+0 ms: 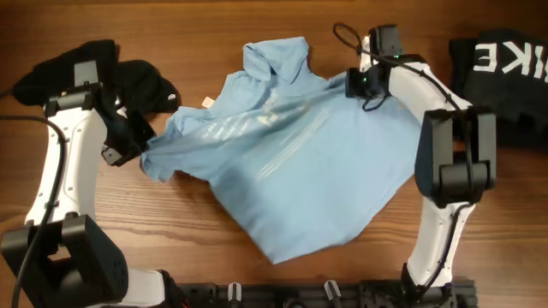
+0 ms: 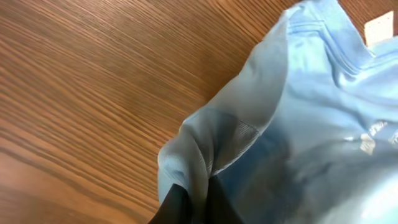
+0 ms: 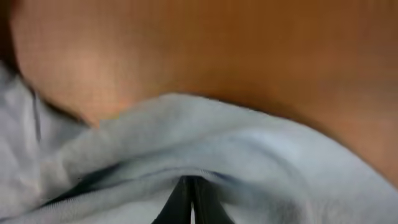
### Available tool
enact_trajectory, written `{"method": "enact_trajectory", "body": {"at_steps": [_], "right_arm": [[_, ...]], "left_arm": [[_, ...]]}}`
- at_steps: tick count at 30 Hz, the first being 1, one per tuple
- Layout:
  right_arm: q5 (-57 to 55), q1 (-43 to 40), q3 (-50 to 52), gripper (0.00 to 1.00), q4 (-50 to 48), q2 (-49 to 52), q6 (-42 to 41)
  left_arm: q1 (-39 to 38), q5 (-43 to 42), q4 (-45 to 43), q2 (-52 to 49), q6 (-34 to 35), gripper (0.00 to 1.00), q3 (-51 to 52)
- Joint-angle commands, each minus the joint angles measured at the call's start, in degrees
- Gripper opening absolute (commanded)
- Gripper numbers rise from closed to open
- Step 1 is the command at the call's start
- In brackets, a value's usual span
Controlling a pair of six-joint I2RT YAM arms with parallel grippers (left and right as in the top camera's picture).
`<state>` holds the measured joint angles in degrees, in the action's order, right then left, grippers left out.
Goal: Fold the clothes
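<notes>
The light blue shirt (image 1: 291,162) lies crumpled across the middle of the wooden table, its collar (image 1: 274,56) toward the left. It is pulled taut between both arms. My left gripper (image 1: 144,152) is shut on the sleeve at the shirt's left end. In the left wrist view its dark fingers (image 2: 177,208) pinch a fold of blue cloth (image 2: 311,124). My right gripper (image 1: 349,84) is shut on the shirt's far right edge. In the right wrist view, which is blurred, the gripper (image 3: 193,196) is closed with cloth (image 3: 217,137) bunched around its tips.
A black garment (image 1: 128,77) lies at the far left, behind the left arm. Another black garment with white letters (image 1: 505,68) sits at the far right. Bare wood (image 1: 128,222) shows in front of the shirt.
</notes>
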<state>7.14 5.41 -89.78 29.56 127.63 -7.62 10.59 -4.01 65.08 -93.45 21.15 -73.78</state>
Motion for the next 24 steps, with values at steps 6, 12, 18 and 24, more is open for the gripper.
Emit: {"method": "enact_trajectory", "body": {"at_steps": [6,12,18,24], "right_arm": [[-5.92,-4.52,-1.66,0.04,-2.73,9.53,0.13],[-6.49,-5.46,-7.74,0.04,2.82,9.53,1.64],[-7.74,-5.70,-11.93,0.04,9.46,9.53,2.67],[-5.62,-5.70,-26.58,0.45,25.90,9.38,3.34]], "left_arm": [[-4.72,-2.45,-5.31,0.55,6.29,0.04,11.56],[-11.52,-4.44,-10.38,0.55,9.88,0.04,22.10],[-17.70,-4.46,-9.51,0.55,10.91,0.04,23.21],[-15.91,0.22,-16.35,0.57,10.82,0.27,22.69]]}}
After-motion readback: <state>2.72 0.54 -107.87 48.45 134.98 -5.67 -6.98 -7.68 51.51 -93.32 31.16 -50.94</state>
